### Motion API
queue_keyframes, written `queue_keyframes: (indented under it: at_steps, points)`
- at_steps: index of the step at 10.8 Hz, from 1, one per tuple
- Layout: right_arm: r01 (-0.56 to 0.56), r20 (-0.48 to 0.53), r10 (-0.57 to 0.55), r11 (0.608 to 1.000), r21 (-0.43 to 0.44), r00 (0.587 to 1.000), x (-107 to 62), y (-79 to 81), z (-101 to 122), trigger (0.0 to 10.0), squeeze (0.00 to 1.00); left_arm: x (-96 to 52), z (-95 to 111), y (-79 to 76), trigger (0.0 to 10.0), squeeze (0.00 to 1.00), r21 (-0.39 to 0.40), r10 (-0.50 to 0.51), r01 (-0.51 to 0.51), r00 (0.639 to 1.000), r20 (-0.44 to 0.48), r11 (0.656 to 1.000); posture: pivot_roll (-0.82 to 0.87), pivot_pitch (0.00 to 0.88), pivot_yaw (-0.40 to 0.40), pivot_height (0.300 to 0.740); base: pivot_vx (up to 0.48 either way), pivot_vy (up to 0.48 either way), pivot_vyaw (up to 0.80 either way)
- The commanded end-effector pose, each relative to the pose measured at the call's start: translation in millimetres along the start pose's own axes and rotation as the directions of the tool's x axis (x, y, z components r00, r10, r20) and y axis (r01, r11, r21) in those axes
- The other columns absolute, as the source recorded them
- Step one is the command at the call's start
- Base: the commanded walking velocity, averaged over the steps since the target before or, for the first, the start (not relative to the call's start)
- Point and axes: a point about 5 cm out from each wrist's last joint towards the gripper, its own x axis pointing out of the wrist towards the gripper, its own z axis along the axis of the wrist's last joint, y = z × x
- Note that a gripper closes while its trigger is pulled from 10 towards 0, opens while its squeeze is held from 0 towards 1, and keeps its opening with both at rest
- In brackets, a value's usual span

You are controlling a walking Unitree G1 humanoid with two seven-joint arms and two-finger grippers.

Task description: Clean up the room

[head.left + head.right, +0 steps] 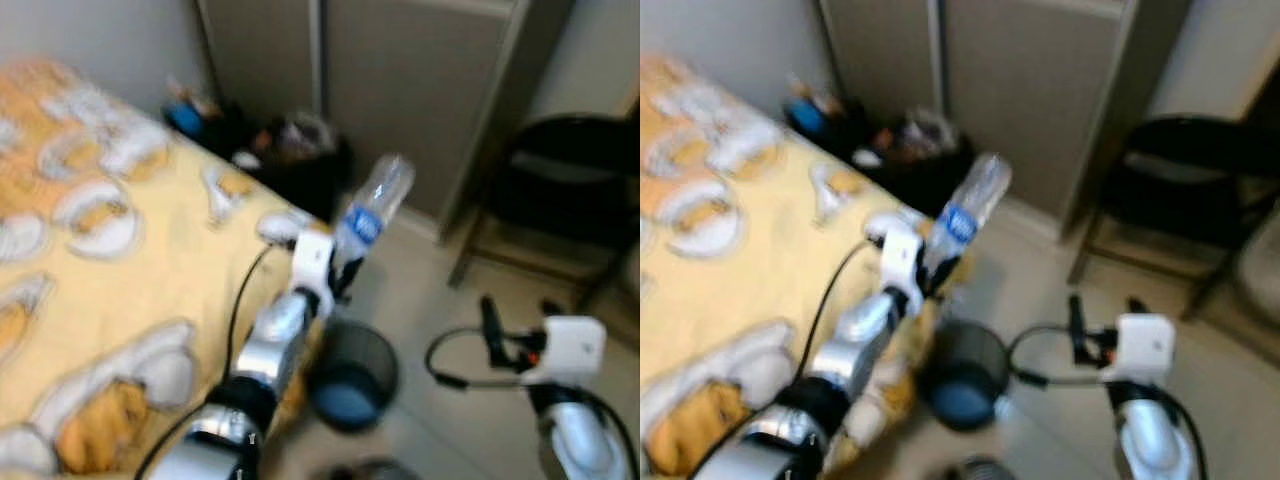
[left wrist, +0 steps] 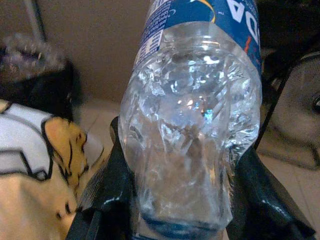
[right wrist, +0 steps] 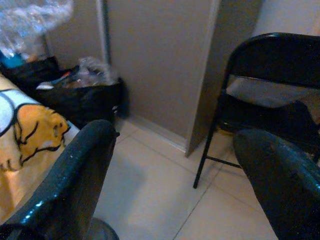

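My left gripper [image 1: 347, 272] is shut on a clear plastic water bottle [image 1: 372, 212] with a blue label. The bottle tilts up and to the right, held past the corner of the bed and above a small black mesh wastebasket [image 1: 352, 374] on the floor. In the left wrist view the bottle [image 2: 192, 130] sits squeezed between the two black fingers [image 2: 107, 190]. My right gripper [image 1: 520, 325] hovers over the floor to the right of the basket, open, with nothing between its fingers [image 3: 75, 175].
A bed [image 1: 90, 250] with a yellow patterned cover lies on the left. Black bags of clutter [image 1: 290, 150] stand by the grey cabinet doors [image 1: 420, 90] behind it. A black folding chair [image 1: 570, 190] stands at the right on the tiled floor.
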Motion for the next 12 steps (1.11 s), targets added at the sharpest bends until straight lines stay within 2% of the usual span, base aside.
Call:
queue_keyframes:
  at_steps: [1,2,4,7,8,10,12]
  points:
    - [-0.007,0.013,0.006,1.000,0.006,1.000,2.5,1.3,5,10.0,0.00,0.8,7,6.9,10.0,0.00,0.001,0.033,-0.033,0.999,0.030,0.999,-0.32,0.050,0.068,0.740,0.319,0.000,0.00]
    - [-0.017,0.009,0.017,1.000,0.005,1.000,2.7,3.9,6,10.0,0.00,1.8,3,25.4,10.0,0.00,0.050,0.125,-0.122,0.991,-0.050,0.991,-0.31,0.060,0.063,0.740,0.000,0.000,0.00]
    - [-0.024,0.003,0.024,1.000,0.014,1.000,0.4,6.3,5,10.0,0.00,-0.1,-4,44.8,10.0,0.00,0.114,0.181,-0.164,0.971,-0.157,0.980,-0.31,0.074,0.058,0.740,0.000,0.000,0.00]
    - [-0.073,-0.039,0.073,0.997,0.005,0.997,-18.1,13.3,3,10.0,0.00,-7.6,-25,51.5,10.0,0.00,0.175,0.220,-0.174,0.933,-0.286,0.969,-0.35,0.120,0.039,0.740,0.000,0.000,0.00]
    - [-0.100,-0.060,0.100,0.995,0.009,0.993,-31.7,16.6,1,10.0,0.00,-10.7,-32,52.2,10.0,0.00,0.181,0.231,-0.180,0.919,-0.318,0.967,-0.36,0.149,0.039,0.740,0.000,0.000,0.00]
    - [-0.156,-0.110,0.159,0.987,0.031,0.981,-52.7,26.0,-3,10.0,0.00,-16.6,-44,50.1,10.0,0.00,0.194,0.223,-0.160,0.903,-0.367,0.968,-0.37,0.217,0.063,0.740,0.000,0.000,0.00]
    - [-0.154,-0.142,0.159,0.987,0.042,0.977,-67.8,31.4,-5,10.0,0.00,-22.5,-57,44.5,10.0,0.00,0.225,0.214,-0.129,0.886,-0.410,0.966,-0.38,0.263,0.088,0.740,0.000,0.000,0.00]
